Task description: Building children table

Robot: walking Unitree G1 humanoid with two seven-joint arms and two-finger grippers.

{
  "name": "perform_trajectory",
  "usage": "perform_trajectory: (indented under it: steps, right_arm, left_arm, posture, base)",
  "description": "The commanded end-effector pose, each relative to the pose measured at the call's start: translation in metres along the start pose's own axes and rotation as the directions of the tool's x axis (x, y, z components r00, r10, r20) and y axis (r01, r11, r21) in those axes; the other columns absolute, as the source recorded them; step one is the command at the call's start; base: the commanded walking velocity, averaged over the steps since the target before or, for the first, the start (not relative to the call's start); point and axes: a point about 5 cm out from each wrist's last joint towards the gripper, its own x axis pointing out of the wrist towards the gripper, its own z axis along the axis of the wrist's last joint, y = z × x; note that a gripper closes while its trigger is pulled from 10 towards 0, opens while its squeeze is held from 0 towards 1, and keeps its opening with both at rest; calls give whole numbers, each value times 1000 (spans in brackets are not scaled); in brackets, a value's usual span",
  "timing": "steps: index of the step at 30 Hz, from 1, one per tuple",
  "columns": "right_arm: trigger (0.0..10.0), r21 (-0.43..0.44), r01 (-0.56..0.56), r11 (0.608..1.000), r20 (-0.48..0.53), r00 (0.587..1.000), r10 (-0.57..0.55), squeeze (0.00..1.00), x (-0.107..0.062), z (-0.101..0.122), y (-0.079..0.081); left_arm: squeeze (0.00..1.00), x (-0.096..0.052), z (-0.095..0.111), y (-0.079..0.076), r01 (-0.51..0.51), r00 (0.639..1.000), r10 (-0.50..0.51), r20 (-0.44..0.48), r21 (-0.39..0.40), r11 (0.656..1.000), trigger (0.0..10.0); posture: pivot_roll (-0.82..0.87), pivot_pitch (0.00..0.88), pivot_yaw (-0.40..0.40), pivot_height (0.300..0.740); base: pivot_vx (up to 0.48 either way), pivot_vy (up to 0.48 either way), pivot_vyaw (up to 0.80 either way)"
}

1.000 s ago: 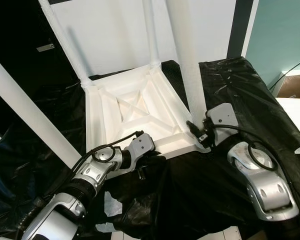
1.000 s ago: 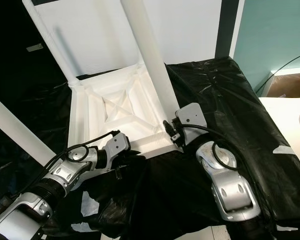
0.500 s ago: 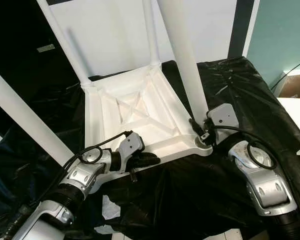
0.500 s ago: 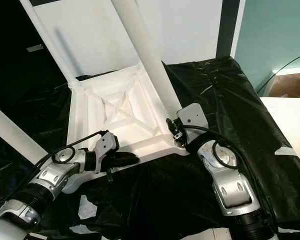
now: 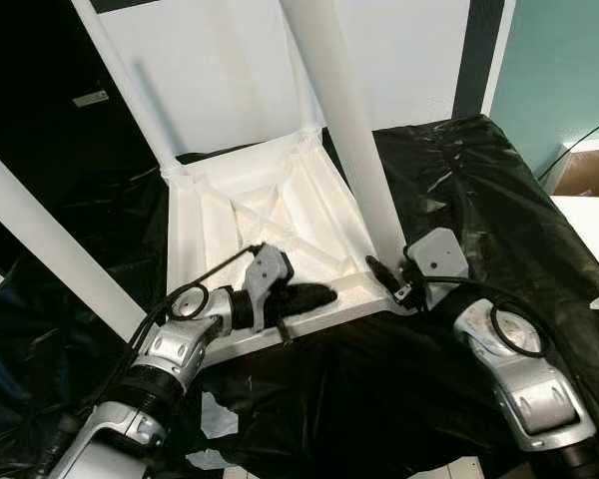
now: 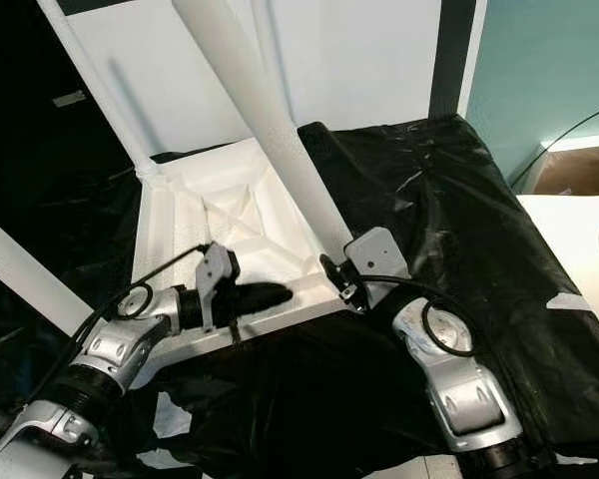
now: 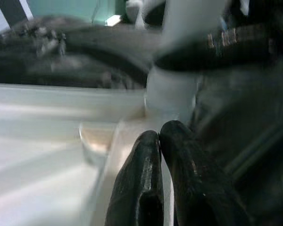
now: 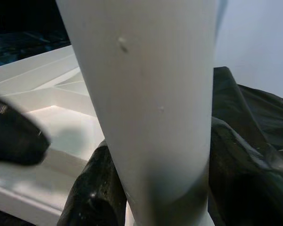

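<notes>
Children table (image 5: 280,215): a white plastic table, turned upside down on the black sheet, so that its ribbed underside with a cross brace looks up. Its legs stand up from the corners.
Near leg (image 5: 347,130): a thick white tube that rises from the near right corner of the table and leans a little toward the robot's left.
Other legs: one thin leg (image 5: 130,90) rises at the far left corner, and one big leg (image 5: 50,249) crosses the left side of the head views, close to the camera.
Right hand (image 5: 384,274): it is at the foot of the near leg. In the right wrist view a black finger (image 8: 96,195) shows on each side of the tube, touching it, so the hand is clenched around this leg.
Left hand (image 5: 314,296): it hovers above the near edge rail of the table frame, pointing toward the near right corner. In the left wrist view the two fingers (image 7: 141,188) are pressed together with nothing between them.
Black sheet (image 5: 469,190): shiny crumpled plastic that covers the surface under the table.
Background: a white wall panel (image 5: 220,60) behind the table and a teal wall (image 5: 559,60) at the right.
</notes>
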Motion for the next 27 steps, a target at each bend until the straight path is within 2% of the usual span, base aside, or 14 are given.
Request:
perform_trajectory:
  steps: [1,4,5,8,11,14,17,19,20,21,22,27]
  right_arm:
    - [10000,80,-112,990,-121,985,122,0,-5,-26,19]
    - [10000,100,-100,990,-153,982,115,0,-8,-32,17]
    - [10000,151,-38,988,-193,979,67,0,-9,-38,12]
    - [10000,173,-13,985,-207,977,50,0,-9,-40,11]
    - [10000,300,57,952,-258,966,24,0,-10,-46,11]
    - [10000,318,62,946,-266,963,27,0,-10,-46,12]
    - [10000,370,40,928,-271,960,66,0,-7,-43,16]
    - [10000,370,40,928,-271,960,66,0,-7,-43,16]
    - [10000,436,46,899,-277,957,85,0,-6,-42,16]
    - [10000,436,46,899,-277,957,85,0,-6,-42,16]
    - [10000,493,58,868,-296,949,104,0,-6,-44,16]
    - [10000,499,34,866,-314,938,144,0,-5,-45,19]
  left_arm:
    - [0,-1,4,1,15,1000,-14,20,-23,1000,10000]
    - [0,4,-3,-3,40,999,-40,-19,-26,999,10000]
    - [0,7,-8,-9,85,995,-88,-49,-45,995,10000]
    - [0,7,-9,-11,102,993,-104,-54,-51,994,10000]
    - [0,10,-12,-16,135,989,-139,-59,-66,989,10000]
    - [0,10,-12,-17,143,987,-147,-60,-72,987,10000]
    - [0,11,-19,-24,177,977,-186,-102,-98,979,10000]
    - [0,11,-19,-24,177,977,-186,-102,-98,979,10000]
    - [0,11,-23,-27,182,973,-196,-125,-114,977,10000]
    - [0,11,-23,-27,182,973,-196,-125,-114,977,10000]
    - [0,12,-26,-29,181,971,-197,-132,-121,976,10000]
    - [0,12,-27,-31,178,971,-196,-136,-129,975,10000]
  posture:
    - [-186,0,169,740]
    - [-196,0,171,740]
    - [-201,0,172,740]
    - [-206,0,173,740]
    - [-210,0,176,740]
    - [-210,0,176,740]
    - [-208,0,174,740]
    - [-208,0,174,740]
    - [-202,0,169,740]
    - [-202,0,169,740]
    - [-199,0,167,740]
    - [-194,0,163,740]
  base:
    - [0,0,0]
    - [0,0,0]
    - [0,0,0]
    - [0,0,0]
    - [0,0,0]
    - [0,0,0]
    - [0,0,0]
    - [0,0,0]
    - [0,0,0]
    - [0,0,0]
    - [0,0,0]
    - [0,0,0]
